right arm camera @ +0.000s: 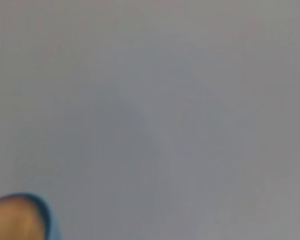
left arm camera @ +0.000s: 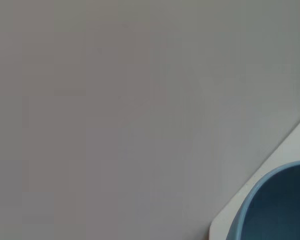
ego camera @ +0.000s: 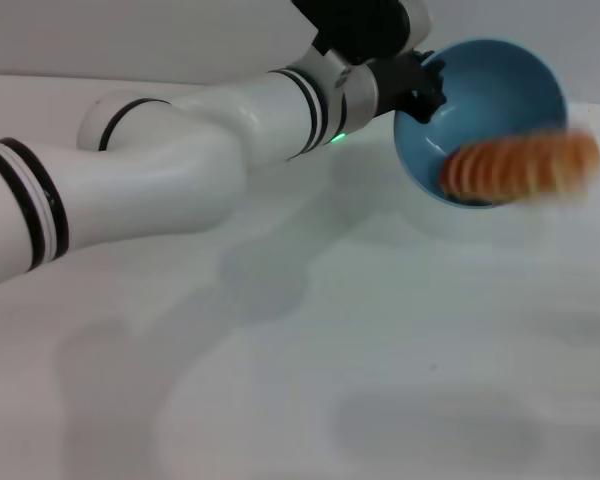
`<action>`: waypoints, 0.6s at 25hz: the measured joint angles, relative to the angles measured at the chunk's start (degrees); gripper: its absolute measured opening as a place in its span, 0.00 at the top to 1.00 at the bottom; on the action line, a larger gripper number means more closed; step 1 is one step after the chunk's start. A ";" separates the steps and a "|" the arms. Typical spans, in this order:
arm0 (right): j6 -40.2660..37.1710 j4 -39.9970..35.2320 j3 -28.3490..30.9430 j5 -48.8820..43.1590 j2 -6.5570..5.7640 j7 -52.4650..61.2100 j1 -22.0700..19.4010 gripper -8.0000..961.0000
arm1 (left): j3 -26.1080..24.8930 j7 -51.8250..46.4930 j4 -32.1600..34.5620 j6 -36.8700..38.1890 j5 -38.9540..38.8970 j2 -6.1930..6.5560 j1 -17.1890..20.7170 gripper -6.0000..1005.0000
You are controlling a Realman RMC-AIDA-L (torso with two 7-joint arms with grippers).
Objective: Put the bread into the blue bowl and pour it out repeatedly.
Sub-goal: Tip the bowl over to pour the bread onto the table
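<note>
One blue bowl (ego camera: 485, 110), light blue and glossy, tipped on its side above the far right part of the white surface (ego camera: 310, 350), mouth turned toward the near edge; left pincer (ego camera: 420, 85), black, closed on the bowl's rim at its left side; one bread (ego camera: 520, 165), orange-tan and ridged, lying across the bowl's lower lip, half out and blurred; right pincer not seen in the head view, its state not shown.
</note>
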 joint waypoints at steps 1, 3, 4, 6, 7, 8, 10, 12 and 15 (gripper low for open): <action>-0.28 0.26 0.64 0.16 0.02 0.00 -0.37 0.44 | 0.54 0.00 -0.86 -0.74 0.00 -0.06 -0.41 1.00; -0.74 0.98 1.32 0.20 0.02 -0.02 -0.61 0.44 | 0.84 -0.08 -2.86 -1.86 -0.02 -0.15 -1.17 1.00; -0.96 1.30 1.45 0.22 0.01 -0.02 -0.61 0.44 | 0.88 -0.26 -4.05 -2.31 -0.12 -0.22 -1.75 1.00; -1.34 1.60 1.91 0.26 0.01 -0.03 -0.62 0.44 | 0.89 -0.61 -6.04 -2.46 -0.42 -0.28 -2.89 1.00; -1.54 1.60 2.30 0.30 0.02 -0.03 -0.62 0.44 | 0.90 -0.70 -6.50 -2.47 -0.50 -0.29 -3.20 1.00; -1.79 1.66 2.66 0.32 0.03 -0.04 -0.63 0.44 | 0.91 -0.72 -6.65 -2.51 -0.52 -0.29 -3.31 1.00; -2.19 1.89 3.16 0.35 0.05 -0.03 -0.59 0.44 | 0.92 -0.73 -6.66 -2.51 -0.53 -0.30 -3.32 1.00; -2.36 2.08 3.33 0.37 0.04 0.45 -0.39 0.44 | 0.89 -0.73 -6.66 -2.40 -0.54 -0.30 -3.32 1.00; -2.30 1.99 3.02 -0.01 -0.20 5.80 -0.07 0.44 | -0.97 -1.14 -6.44 -0.01 -0.66 -0.31 -3.29 1.00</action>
